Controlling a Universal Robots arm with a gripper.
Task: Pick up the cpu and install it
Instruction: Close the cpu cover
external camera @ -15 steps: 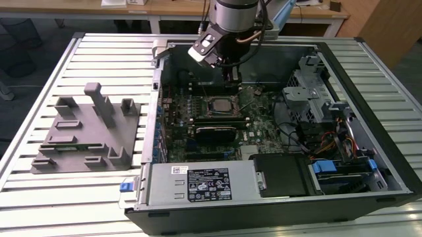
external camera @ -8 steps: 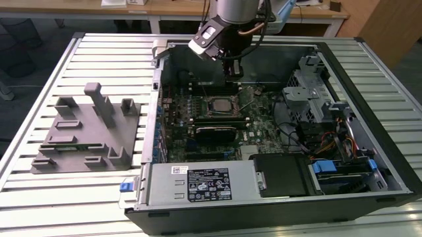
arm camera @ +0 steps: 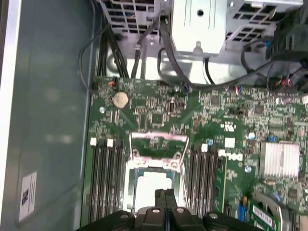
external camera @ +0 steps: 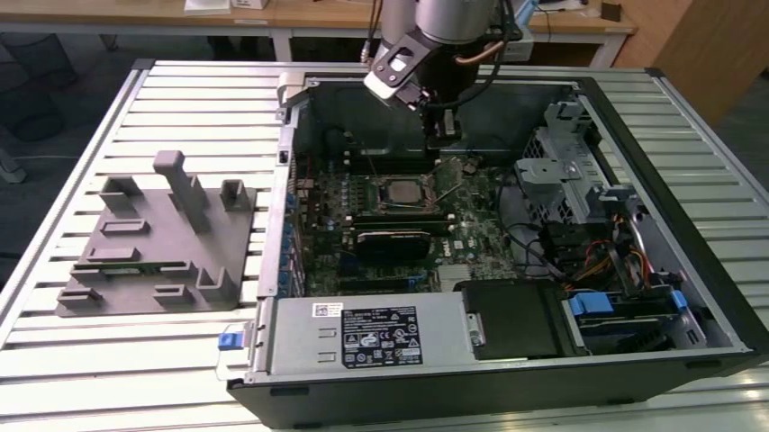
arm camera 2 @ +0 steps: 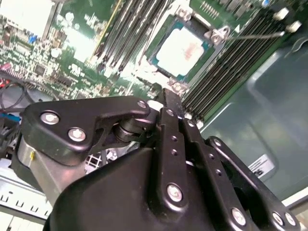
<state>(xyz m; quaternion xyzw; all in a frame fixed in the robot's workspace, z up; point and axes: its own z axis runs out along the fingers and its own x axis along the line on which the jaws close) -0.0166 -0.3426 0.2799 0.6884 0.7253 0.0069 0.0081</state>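
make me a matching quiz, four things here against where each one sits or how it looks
1 cpu
2 grey fixture
3 gripper
4 coin battery

a on the slatted table, outside the case
b above the board, jaws together
c lying in the socket
d small round disc on the board

Pairs: 1-c, 2-a, 3-b, 4-d
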